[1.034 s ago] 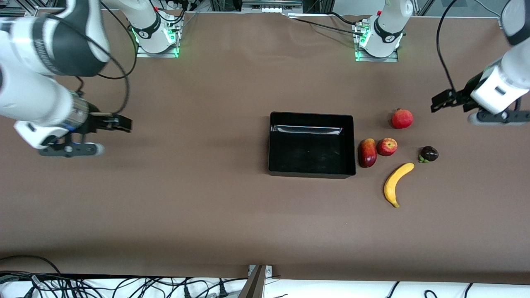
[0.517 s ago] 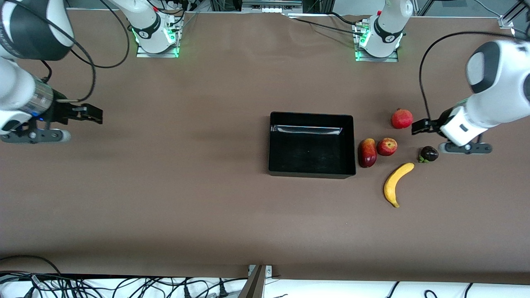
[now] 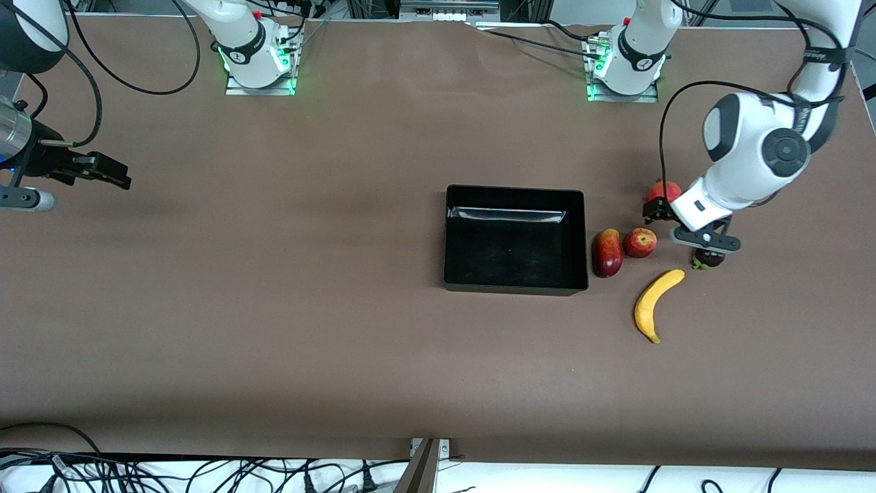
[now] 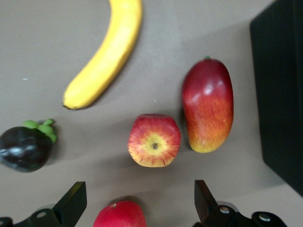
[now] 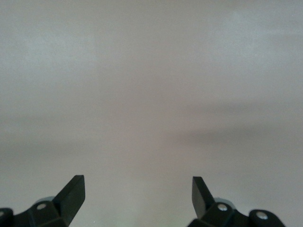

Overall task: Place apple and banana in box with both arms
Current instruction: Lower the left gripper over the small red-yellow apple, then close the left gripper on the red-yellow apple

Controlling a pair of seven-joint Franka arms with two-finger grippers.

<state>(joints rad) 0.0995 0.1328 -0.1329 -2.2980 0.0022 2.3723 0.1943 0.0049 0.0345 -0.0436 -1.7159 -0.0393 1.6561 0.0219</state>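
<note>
Hovering over the pomegranate [image 3: 662,190] beside the apple [image 3: 640,242], your left gripper [image 4: 137,208] had its fingers spread apart. Your right gripper [image 5: 137,198], likewise spread, waited over the table [image 3: 274,308] at its own end.

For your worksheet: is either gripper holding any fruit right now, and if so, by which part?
Nothing is held. The left gripper is open above the pomegranate, near the apple; the right gripper is open over bare table.

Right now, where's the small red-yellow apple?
The small red-yellow apple lies on the table beside the elongated dark red fruit, under the open left gripper.
</note>
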